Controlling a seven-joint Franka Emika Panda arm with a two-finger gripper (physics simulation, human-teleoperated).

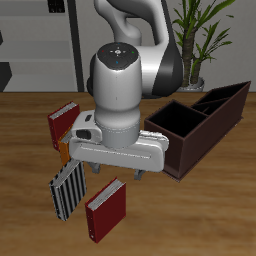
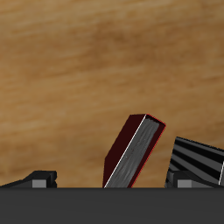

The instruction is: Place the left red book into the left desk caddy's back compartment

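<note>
Left red book [image 1: 105, 208] seemingly upright, outside caddy [image 1: 208, 138].

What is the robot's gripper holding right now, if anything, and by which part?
Nothing is held. The gripper hangs open above the wooden table, and the dark-red hardcover book and the black-and-white striped book stand below it, untouched by the fingers.

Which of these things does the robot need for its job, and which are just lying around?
Needed: red hardcover book with white page edges, nearest the table's front edge; long dark maroon-brown open-top caddy; its narrow back compartment; gripper, open.

Lying about: black-and-white striped book; other red book, farther back; orange-brown book; potted plant.
</note>
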